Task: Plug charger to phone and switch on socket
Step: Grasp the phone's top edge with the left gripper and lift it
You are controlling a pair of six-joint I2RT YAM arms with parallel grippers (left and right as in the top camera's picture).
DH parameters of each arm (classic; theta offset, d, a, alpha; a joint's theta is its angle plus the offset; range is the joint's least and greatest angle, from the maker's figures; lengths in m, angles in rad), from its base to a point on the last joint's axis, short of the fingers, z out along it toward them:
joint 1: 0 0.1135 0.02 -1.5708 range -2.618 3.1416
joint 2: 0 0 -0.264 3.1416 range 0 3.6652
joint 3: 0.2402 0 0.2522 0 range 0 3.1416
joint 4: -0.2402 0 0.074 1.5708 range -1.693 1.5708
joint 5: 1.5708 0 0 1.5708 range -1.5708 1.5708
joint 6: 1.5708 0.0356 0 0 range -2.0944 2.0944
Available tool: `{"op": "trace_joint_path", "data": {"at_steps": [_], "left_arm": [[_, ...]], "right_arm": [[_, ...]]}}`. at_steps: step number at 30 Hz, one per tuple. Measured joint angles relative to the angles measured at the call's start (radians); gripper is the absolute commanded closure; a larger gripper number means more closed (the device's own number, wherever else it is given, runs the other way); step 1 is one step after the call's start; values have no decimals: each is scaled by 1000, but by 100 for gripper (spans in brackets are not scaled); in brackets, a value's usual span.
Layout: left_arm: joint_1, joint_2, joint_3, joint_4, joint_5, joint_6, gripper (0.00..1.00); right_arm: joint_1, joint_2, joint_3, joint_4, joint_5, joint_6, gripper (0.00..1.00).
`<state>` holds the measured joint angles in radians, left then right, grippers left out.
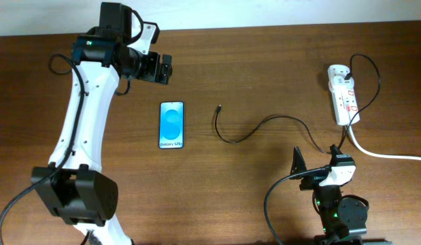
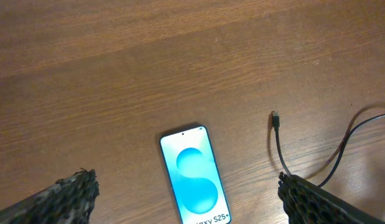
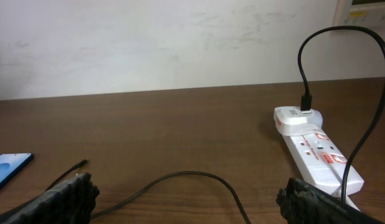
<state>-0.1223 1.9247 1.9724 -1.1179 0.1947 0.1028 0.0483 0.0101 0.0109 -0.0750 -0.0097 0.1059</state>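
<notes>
The phone (image 1: 172,124) lies flat at mid-table, blue screen up; it also shows in the left wrist view (image 2: 195,182) and at the left edge of the right wrist view (image 3: 9,169). The charger, a thin black cable (image 1: 264,124), runs from the socket (image 1: 343,93) to a free plug tip (image 1: 219,107), a short way right of the phone. The tip shows in the left wrist view (image 2: 275,117). My left gripper (image 1: 158,68) is open, above and behind the phone. My right gripper (image 1: 319,167) is open near the front edge, well above the table.
The socket's thick white cord (image 1: 383,153) runs off to the right edge. The charger's adapter is plugged into the socket's far end (image 3: 299,117). A pale wall stands behind the table in the right wrist view.
</notes>
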Motion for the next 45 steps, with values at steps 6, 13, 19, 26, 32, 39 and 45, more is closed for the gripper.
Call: {"op": "trace_joint_path", "data": {"at_steps": [6,13,19,26,32,39,45], "left_arm": [[-97,251,16,-134,-68,-163,0],[-107,293,-62,-152,-105,-295,0],[-106,342,-170,0,-178,-257,0],[-105,346,-204,57,-145,-208,0],[-107,346,-208,11,-135,-250,4],[-148,346,-209,4,-135,-295,4],[-148,346,-209,13,-143,-318,12]], "right_arm": [[0,0,0,0,0,0,2],[0,0,0,0,0,-1,2],[0,0,0,0,0,0,2],[0,0,0,0,0,0,2],[0,0,0,0,0,0,2],[0,0,0,0,0,0,2],[0,0,0,0,0,0,2]]}}
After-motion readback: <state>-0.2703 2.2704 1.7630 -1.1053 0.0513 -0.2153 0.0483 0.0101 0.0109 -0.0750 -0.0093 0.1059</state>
